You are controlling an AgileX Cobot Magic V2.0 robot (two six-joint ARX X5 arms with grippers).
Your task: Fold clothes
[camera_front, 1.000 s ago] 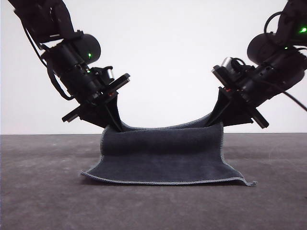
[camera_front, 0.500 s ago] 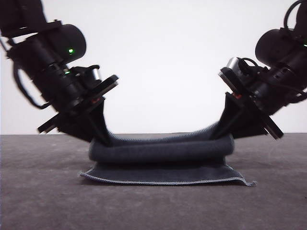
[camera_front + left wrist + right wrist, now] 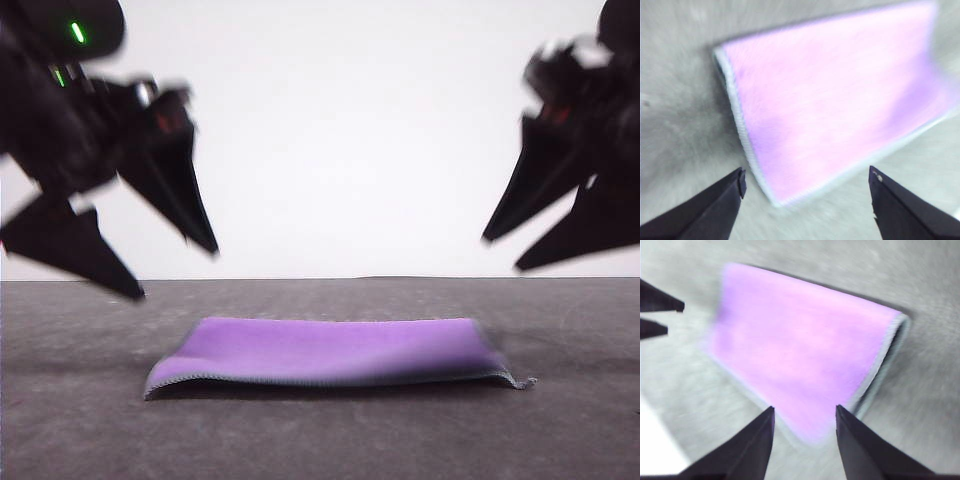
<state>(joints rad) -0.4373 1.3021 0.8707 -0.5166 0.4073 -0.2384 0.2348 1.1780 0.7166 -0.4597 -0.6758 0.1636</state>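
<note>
The left gripper (image 3: 178, 272) hangs in the air with its two dark pointed fingers (image 3: 70, 245) spread wide apart and nothing between them. In its wrist view the gripper (image 3: 806, 180) frames one end of the cloth (image 3: 835, 100), which lies beyond the fingertips and touches neither. The right gripper (image 3: 502, 254) is likewise raised, its jaws parted and empty; in its wrist view the gripper (image 3: 804, 409) sits over the cloth's other end. Both grippers are blurred. Below and between them the cloth (image 3: 335, 350) lies folded on the grey table (image 3: 90, 420) — purple face upward, pale stitched edging along its border, one corner poking out under the right gripper's side. A plain white wall (image 3: 350, 130) rises beyond the table
</note>
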